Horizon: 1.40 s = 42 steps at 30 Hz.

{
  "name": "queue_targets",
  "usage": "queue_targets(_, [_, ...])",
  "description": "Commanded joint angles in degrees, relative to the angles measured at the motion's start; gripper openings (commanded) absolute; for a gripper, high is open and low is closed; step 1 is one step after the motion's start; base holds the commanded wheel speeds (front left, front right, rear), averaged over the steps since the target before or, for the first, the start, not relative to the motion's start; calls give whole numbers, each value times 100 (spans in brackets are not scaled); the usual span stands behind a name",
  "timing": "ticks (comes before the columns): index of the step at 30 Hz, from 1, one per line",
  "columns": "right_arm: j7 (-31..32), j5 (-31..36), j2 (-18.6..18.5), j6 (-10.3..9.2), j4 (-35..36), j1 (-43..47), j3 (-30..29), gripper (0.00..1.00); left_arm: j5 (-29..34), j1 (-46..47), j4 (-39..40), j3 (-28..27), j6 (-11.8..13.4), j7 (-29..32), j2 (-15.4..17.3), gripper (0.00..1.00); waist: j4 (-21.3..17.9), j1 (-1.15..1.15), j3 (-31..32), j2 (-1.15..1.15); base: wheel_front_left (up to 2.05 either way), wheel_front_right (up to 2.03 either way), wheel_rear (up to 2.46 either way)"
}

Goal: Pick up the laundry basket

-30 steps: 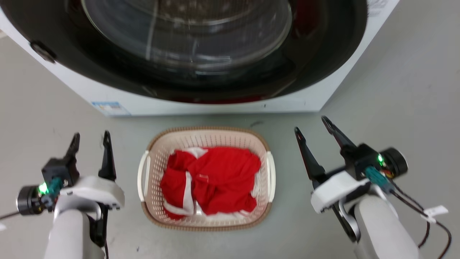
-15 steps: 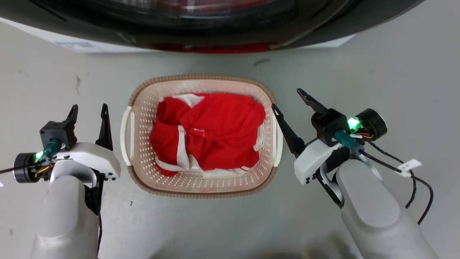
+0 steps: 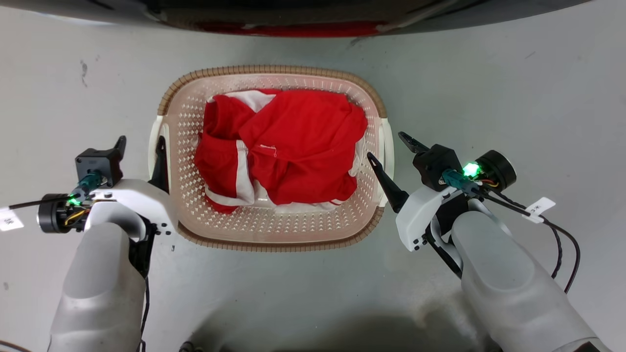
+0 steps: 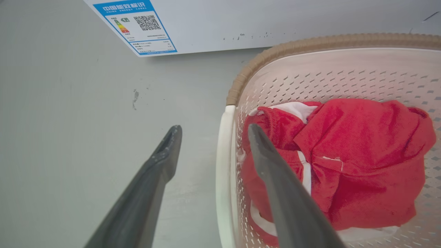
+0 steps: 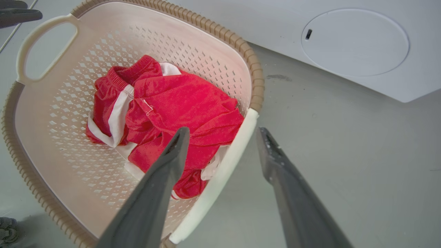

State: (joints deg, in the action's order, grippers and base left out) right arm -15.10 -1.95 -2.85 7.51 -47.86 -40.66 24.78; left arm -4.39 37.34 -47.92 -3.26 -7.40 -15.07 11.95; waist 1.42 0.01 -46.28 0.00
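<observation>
Left gripper (image 4: pixel 213 132): open, astride the basket's (image 3: pixel 266 71) left handle (image 4: pixel 222 165), with one finger outside the basket and one inside it.
Right gripper (image 5: pixel 223 132): open, astride the basket's right handle (image 5: pixel 224 172) in the same way; its inner finger hangs over the clothes (image 3: pixel 293 146).
Basket: on the floor (image 3: pixel 489 88) between the two grippers, holding red-and-white clothes; the washer (image 5: pixel 355 44) is just behind it.
Unclear: how far the fingertips sit below the handles.
Risk, cloth: an inner finger may trap fabric against a handle, which would soften the grip.
Risk, slip: the handles are thin and smooth, so a shallow or angled pinch could let one slide out during the lift.
Risk, tilt: if one side closes or rises first, the basket may skid or tip and spill the clothes.
Risk, washer: a lift drifting away from the robot could knock the basket's far rim against it.
</observation>
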Motion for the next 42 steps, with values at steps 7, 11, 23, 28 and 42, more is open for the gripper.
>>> queue_targets(7, [-10,-297,-6,-4,-562,-385,326,100,-190,348,-378,356,-9,-16,32,100,75,-1,-282,0,0,0,0])
queue_targets(11, [-11,-482,-6,-4,-839,-547,456,100,-281,511,-553,536,-9,-16,14,100,102,-1,-398,0,0,0,0])
queue_targets(23, [-10,-805,-5,-4,-1280,-875,857,16,-458,870,-1095,872,-9,-17,-13,0,133,-1,-630,0,0,0,0])
queue_targets(28, [-13,-872,6,33,-1315,-890,1029,0,-507,903,-1185,990,-10,-13,-65,0,150,-1,-591,0,0,0,0])
queue_targets(42, [-39,-1185,48,38,-1568,-495,1520,0,-897,484,-1650,1408,-15,-14,-261,0,177,-1,495,0,0,0,0])
